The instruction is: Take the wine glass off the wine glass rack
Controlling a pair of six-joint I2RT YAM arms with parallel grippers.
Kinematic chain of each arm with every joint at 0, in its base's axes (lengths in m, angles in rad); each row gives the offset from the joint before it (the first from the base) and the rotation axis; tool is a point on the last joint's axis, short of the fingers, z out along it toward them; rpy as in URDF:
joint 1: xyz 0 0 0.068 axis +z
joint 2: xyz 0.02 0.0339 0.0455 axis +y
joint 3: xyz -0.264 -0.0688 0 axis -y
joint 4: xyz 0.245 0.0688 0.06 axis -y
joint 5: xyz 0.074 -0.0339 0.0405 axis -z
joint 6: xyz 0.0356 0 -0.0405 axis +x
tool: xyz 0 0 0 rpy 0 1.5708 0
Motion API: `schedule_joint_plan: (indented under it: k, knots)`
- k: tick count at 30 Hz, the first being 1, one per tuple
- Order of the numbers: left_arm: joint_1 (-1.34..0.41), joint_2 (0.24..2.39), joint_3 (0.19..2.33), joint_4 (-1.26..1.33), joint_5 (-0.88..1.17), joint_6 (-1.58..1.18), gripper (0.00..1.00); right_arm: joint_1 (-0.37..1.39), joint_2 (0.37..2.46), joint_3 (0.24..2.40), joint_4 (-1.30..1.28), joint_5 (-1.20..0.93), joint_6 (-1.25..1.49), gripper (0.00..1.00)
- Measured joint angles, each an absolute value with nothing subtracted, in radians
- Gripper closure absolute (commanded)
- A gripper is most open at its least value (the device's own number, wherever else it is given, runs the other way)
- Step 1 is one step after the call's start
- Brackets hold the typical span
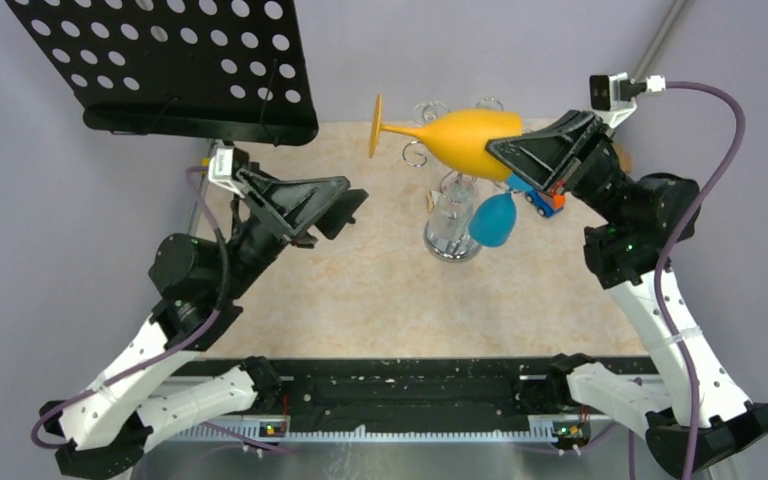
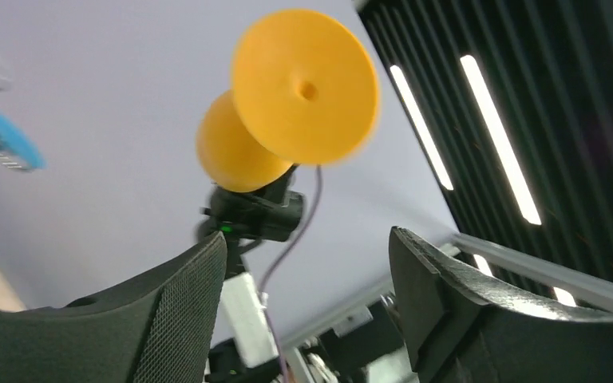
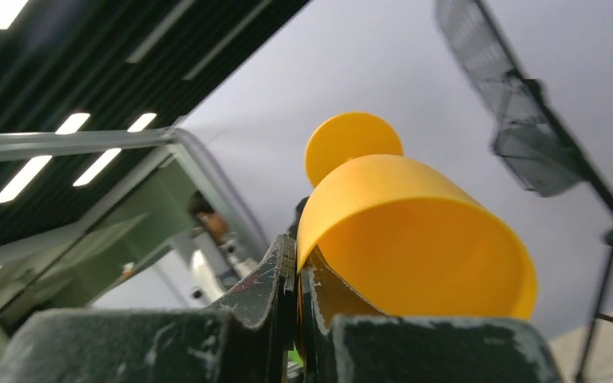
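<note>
My right gripper (image 1: 505, 150) is shut on the rim of an orange wine glass (image 1: 460, 138) and holds it sideways in the air, foot pointing left, over the chrome wine glass rack (image 1: 452, 225). In the right wrist view the fingers (image 3: 283, 271) pinch the cup wall of the orange wine glass (image 3: 415, 239). A blue wine glass (image 1: 492, 220) hangs on the rack's right side. My left gripper (image 1: 345, 212) is open and empty, left of the rack. In the left wrist view (image 2: 307, 263) it faces the orange glass's foot (image 2: 305, 86).
A black perforated music stand (image 1: 170, 65) rises at the back left. A small blue and orange toy car (image 1: 542, 200) lies on the beige mat (image 1: 360, 290) under my right gripper. A metal pole (image 1: 665, 35) stands at the back right.
</note>
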State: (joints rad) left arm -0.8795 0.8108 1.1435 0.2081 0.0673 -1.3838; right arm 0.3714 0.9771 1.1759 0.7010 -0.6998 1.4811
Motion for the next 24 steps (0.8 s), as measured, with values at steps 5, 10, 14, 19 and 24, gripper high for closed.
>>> schedule_joint_plan:
  k: [5, 10, 14, 19, 24]
  knots:
    - [-0.879, 0.659, 1.117, -0.072, -0.118, -1.244, 0.21, 0.374, 0.985, 1.286, 0.361, -0.677, 1.251, 1.0]
    - [-0.879, 0.584, 1.178, -0.426, -0.345, -1.064, 0.24, 0.466, 0.985, 1.336, 0.116, -0.598, 1.009, 1.0]
    - [-0.879, 0.614, 1.283, -0.68, -0.545, -0.921, 0.25, 0.707, 1.04, 1.417, -0.085, -0.451, 0.823, 1.0]
    - [-0.879, 0.69, 1.436, -0.888, -0.771, -0.741, 0.25, 1.053, 1.209, 1.611, -0.311, -0.175, 0.619, 1.0]
    - [-0.879, 0.685, 1.458, -0.962, -0.889, -0.577, 0.27, 1.209, 1.418, 1.787, -0.476, 0.073, 0.509, 1.0]
